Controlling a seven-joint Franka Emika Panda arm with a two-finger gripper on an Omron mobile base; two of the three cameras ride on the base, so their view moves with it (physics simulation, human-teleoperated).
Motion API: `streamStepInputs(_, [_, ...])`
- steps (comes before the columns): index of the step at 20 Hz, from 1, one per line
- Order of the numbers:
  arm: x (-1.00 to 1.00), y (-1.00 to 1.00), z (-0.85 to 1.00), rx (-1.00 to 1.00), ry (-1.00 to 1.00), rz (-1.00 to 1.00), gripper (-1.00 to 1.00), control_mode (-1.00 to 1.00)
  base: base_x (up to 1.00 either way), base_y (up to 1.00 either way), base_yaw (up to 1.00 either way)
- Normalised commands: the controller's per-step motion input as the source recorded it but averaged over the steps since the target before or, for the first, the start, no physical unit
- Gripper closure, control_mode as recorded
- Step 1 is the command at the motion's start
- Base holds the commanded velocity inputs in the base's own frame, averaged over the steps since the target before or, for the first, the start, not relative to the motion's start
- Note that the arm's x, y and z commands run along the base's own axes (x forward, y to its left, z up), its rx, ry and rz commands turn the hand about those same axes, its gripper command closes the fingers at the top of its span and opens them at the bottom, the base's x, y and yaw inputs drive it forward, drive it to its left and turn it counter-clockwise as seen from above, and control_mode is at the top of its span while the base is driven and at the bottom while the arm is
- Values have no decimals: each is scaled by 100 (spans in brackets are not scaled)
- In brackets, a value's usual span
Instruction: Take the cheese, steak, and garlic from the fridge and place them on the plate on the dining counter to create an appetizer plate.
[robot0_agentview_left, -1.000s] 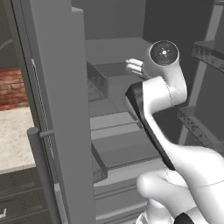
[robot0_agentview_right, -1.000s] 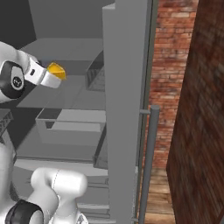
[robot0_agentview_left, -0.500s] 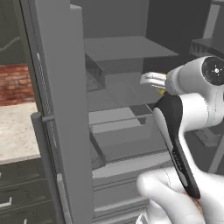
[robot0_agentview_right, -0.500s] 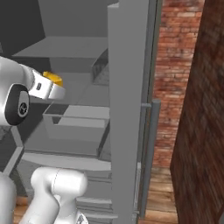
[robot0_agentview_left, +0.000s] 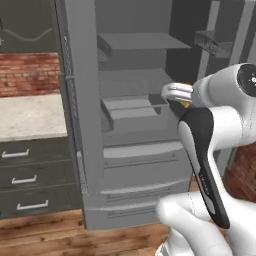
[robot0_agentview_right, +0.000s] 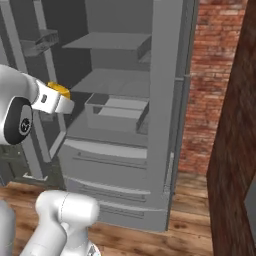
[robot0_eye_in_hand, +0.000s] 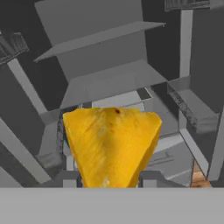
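Jaws pinching cheese (robot0_eye_in_hand: 111, 146), yellow-orange wedge held in gripper (robot0_eye_in_hand: 109, 179) in front of open fridge (robot0_agentview_right: 120, 120). Wedge peeks past white wrist in both base views (robot0_agentview_right: 59, 90), outside fridge interior. Grey shelves and open-topped bin (robot0_agentview_right: 117, 112) behind. Brick wall (robot0_agentview_right: 212, 85) beside fridge.

Kitchen corner, brick and wood
Red brick wall (robot0_agentview_right: 212, 85); wooden plank floor (robot0_agentview_left: 45, 235); dark drawer cabinet (robot0_agentview_left: 30, 177) under a pale speckled worktop (robot0_agentview_left: 27, 115).
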Motion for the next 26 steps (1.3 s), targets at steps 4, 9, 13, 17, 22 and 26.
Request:
streamStepInputs(4, [0, 0, 0, 0, 0, 0, 100, 100, -99, 47, 39])
streamStepInputs(9, [0, 0, 0, 0, 0, 0, 100, 100, -67, 67, 55])
streamStepInputs(13, [0, 0, 0, 0, 0, 0, 100, 100, -9, 91, 65])
streamStepInputs(17, [0, 0, 0, 0, 0, 0, 100, 100, 29, 84, 71])
streamStepInputs(22, [0, 0, 0, 0, 0, 0, 100, 100, 78, 50, 67])
streamStepInputs(26, [0, 0, 0, 0, 0, 0, 100, 100, 100, -8, 60])
